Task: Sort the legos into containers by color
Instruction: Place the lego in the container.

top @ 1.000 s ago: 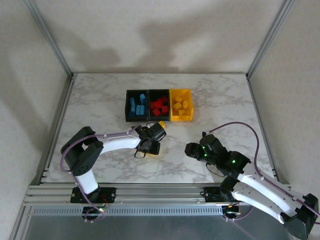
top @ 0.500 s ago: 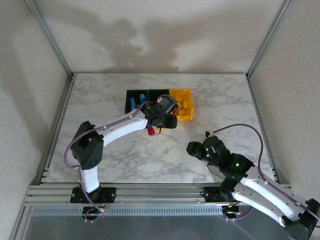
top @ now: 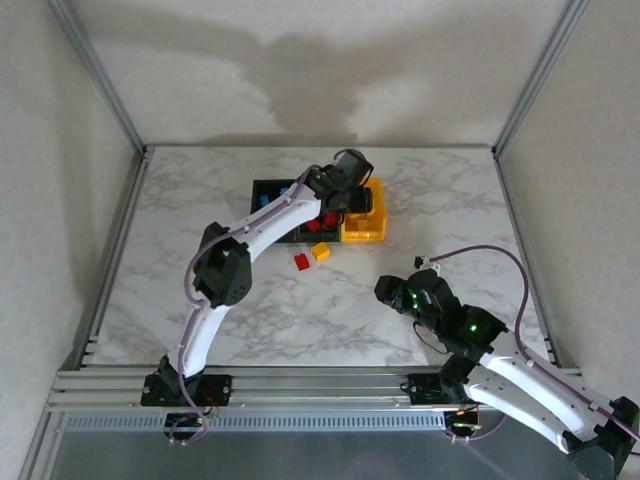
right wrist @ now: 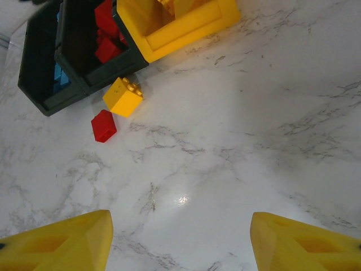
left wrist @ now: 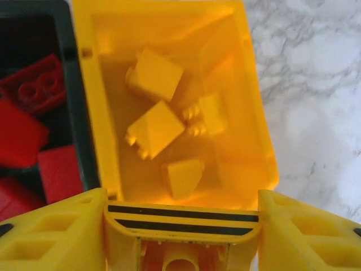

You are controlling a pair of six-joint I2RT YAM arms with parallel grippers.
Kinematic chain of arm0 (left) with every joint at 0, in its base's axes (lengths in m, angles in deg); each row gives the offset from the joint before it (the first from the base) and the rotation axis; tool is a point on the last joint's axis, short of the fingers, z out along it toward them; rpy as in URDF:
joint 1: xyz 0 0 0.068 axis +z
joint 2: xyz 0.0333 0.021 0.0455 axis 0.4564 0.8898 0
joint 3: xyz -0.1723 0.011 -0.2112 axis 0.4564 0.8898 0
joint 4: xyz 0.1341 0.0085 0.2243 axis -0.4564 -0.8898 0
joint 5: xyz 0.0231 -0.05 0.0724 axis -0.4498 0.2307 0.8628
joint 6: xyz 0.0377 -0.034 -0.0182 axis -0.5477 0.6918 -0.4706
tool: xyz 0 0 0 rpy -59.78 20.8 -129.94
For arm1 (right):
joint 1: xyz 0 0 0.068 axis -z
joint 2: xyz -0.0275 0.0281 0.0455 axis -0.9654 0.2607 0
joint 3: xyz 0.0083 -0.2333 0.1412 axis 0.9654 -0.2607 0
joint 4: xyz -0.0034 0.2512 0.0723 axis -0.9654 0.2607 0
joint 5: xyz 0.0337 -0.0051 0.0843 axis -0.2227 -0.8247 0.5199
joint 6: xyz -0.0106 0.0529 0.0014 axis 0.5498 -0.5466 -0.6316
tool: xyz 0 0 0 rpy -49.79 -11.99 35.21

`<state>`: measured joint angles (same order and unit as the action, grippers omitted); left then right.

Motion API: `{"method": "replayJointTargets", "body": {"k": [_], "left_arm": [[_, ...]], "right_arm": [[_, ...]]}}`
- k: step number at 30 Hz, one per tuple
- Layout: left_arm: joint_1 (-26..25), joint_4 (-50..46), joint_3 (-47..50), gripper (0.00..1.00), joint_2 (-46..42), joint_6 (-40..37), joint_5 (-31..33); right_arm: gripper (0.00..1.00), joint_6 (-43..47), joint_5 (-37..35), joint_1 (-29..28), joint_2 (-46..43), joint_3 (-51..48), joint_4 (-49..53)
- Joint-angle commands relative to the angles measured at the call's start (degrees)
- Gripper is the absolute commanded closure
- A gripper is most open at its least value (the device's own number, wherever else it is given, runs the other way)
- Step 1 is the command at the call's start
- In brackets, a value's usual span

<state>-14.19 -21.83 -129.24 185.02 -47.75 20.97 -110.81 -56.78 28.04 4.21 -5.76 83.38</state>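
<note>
Nearest me, the right gripper (right wrist: 180,240) hung over bare surface (right wrist: 242,147) toward the front right. Its jaws were parted and there was nothing between them.

Beyond it, two loose pieces lay on the marble in front of the bins: a yellow brick (right wrist: 123,96) and a red brick (right wrist: 104,125). They were close together but apart. The yellow brick sat just beside the front of the middle black bin (right wrist: 110,73), and I couldn't tell if it touched. The red brick was a bit nearer to me and further left.

Then came the row of three joined bins:
- The left black bin (right wrist: 45,104) held blue bricks (right wrist: 59,73).
- The middle black bin held red bricks (right wrist: 107,25).
- The yellow bin (right wrist: 186,28) was at the right end.

Farthest out, the left arm (top: 270,225) was stretched across the surface to the bins. The left gripper (left wrist: 181,196) hung directly over the yellow bin with a yellow brick with black stripes in its jaws. In the wrist view its fingers (left wrist: 53,228) held the brick in front of the bin's near wall. I counted four yellow bricks (left wrist: 155,129) lying loose on the floor of that bin.
</note>
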Motion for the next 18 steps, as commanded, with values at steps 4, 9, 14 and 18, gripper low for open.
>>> {"method": "replayJointTargets", "body": {"k": [4,9,14,18], "left_arm": [[2.1,-5.3,-12.9,0.47,9.5,0.7,-2.8],[2.6,-3.2,-12.8,0.46,10.6,1.4,-3.5],[2.3,-2.3,-12.4,0.45,11.2,1.8,-5.2],[1.9,-2.1,-12.4,0.44,11.5,1.7,-5.1]], "right_arm": [[0.34,0.1,-1.4,1.0,-1.0,1.3,0.6],[0.34,-0.4,-0.9,1.2,-1.1,0.6,0.7],[0.34,-0.4,-0.7,1.4,-0.8,0.4,0.4],[0.34,-0.3,-0.4,1.6,-0.8,0.1,0.2]]}}
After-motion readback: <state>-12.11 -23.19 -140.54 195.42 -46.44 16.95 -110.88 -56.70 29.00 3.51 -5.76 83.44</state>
